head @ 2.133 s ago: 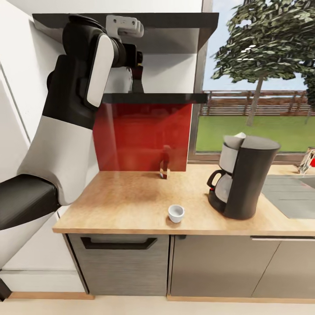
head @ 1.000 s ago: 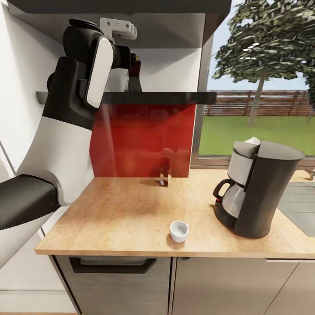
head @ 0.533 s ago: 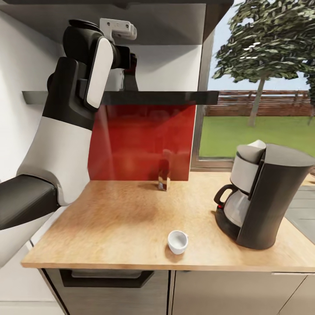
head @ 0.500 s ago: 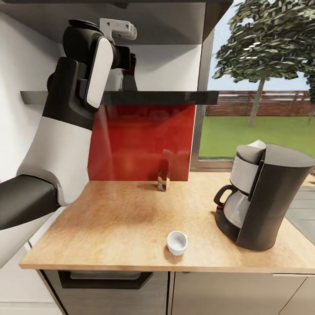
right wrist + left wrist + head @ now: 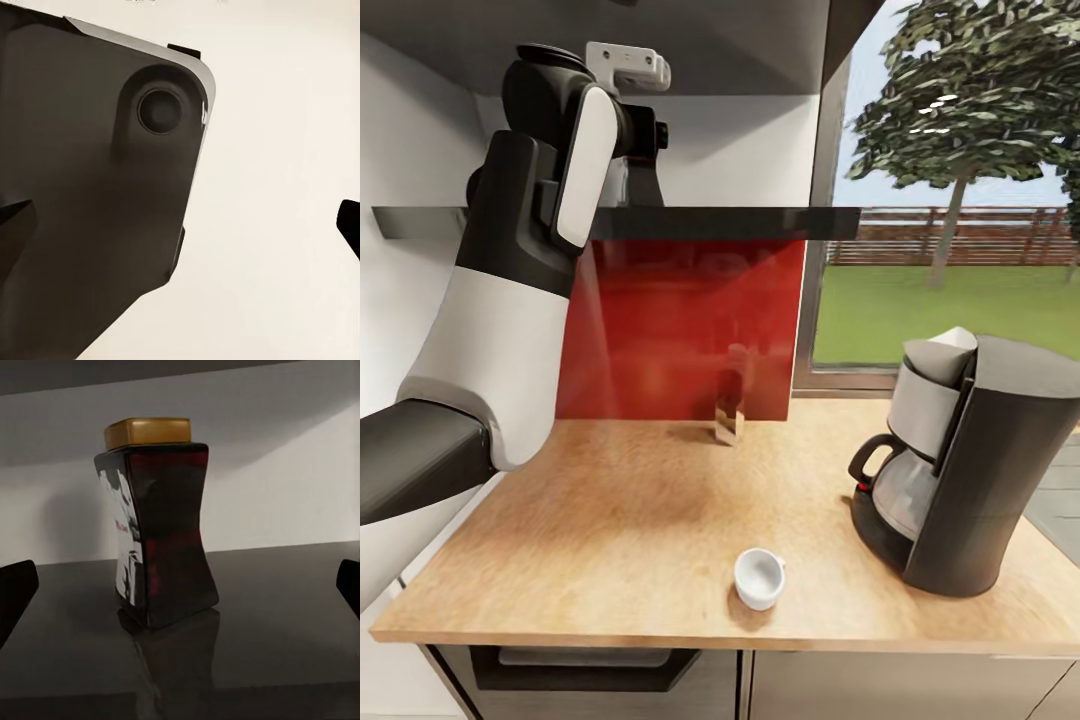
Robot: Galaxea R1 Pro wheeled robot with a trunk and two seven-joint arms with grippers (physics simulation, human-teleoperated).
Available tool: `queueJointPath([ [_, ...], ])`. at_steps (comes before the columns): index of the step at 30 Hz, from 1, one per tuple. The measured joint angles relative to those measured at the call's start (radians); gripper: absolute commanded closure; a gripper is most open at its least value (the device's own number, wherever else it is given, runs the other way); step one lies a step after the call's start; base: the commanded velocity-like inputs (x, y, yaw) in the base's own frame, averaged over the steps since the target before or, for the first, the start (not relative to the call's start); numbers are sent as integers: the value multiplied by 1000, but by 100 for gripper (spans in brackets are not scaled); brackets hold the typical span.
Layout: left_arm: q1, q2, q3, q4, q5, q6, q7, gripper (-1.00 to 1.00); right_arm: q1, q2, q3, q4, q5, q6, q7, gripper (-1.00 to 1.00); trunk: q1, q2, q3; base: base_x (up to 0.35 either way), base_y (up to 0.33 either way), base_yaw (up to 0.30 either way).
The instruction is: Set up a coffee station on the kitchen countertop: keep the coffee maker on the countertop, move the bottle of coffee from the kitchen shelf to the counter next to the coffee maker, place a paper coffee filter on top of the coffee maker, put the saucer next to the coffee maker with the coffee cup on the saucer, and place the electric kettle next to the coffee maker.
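Reaching up to the dark shelf (image 5: 740, 222), the left arm holds its left hand (image 5: 180, 585) spread wide, both fingertips at the edges of the wrist view and gripping nothing. The bottle of coffee (image 5: 161, 529), dark glass with a gold lid, stands upright on the shelf between those fingertips, touching neither. On the wooden tabletop (image 5: 610, 520) below, the coffee maker (image 5: 960, 460) sits at the right with a paper coffee filter (image 5: 945, 350) on top. A white coffee cup (image 5: 759, 577) stands near the front edge, left of the coffee maker. The right hand (image 5: 180, 225) is also wide open and empty, facing a dark body panel.
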Motion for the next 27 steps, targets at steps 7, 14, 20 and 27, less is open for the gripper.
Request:
queueJointPath([
  [7, 0, 11, 3, 0, -1, 0, 0, -100, 0, 0, 0, 0, 0, 0, 0, -100, 0, 0, 0, 143, 15, 0],
  [14, 5, 18, 6, 0, -1, -3, 1, -100, 0, 0, 0, 0, 0, 0, 0, -100, 0, 0, 0, 154, 3, 0],
  [20, 14, 23, 56, -1, 1, -29, 56, -100, 0, 0, 0, 0, 0, 0, 0, -100, 0, 0, 0, 90, 0, 0],
  [27, 19, 24, 78, -3, 3, -40, 87, -100, 0, 0, 0, 0, 0, 0, -1, -100, 0, 0, 0, 11, 0, 0],
])
